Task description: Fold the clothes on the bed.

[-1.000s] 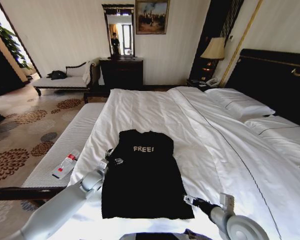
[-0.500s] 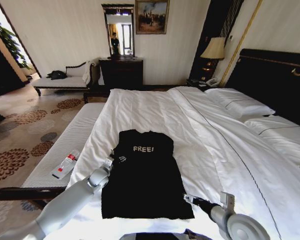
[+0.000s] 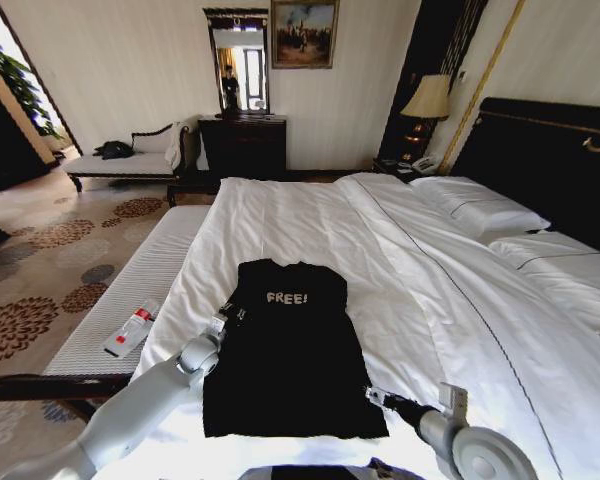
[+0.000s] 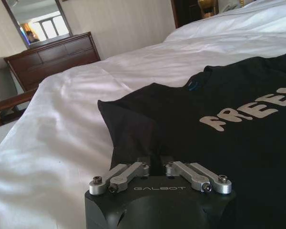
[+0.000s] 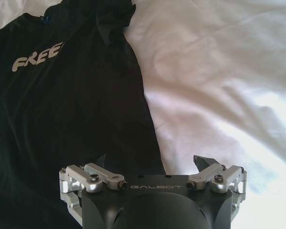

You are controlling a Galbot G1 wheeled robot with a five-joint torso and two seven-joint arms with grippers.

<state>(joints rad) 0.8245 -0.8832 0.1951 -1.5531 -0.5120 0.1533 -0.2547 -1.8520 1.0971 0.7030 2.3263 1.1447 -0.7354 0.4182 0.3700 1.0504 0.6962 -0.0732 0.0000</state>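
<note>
The clothes, a black top with white "FREE!" lettering, lie flat on the white bed. My left gripper is at the top's left sleeve. In the left wrist view its fingers are drawn together on the sleeve's edge of the clothes, where the fabric bunches a little. My right gripper rests low at the top's lower right edge. In the right wrist view this gripper is open, one fingertip over the clothes, the other over the white sheet.
A white-cushioned bench runs along the bed's left side with a red-and-white item on it. Pillows and a dark headboard are at the right. A dark dresser with a mirror stands at the far wall.
My left gripper has moved a little forward and inward onto the top's left sleeve. The right gripper and the top have stayed in place.
</note>
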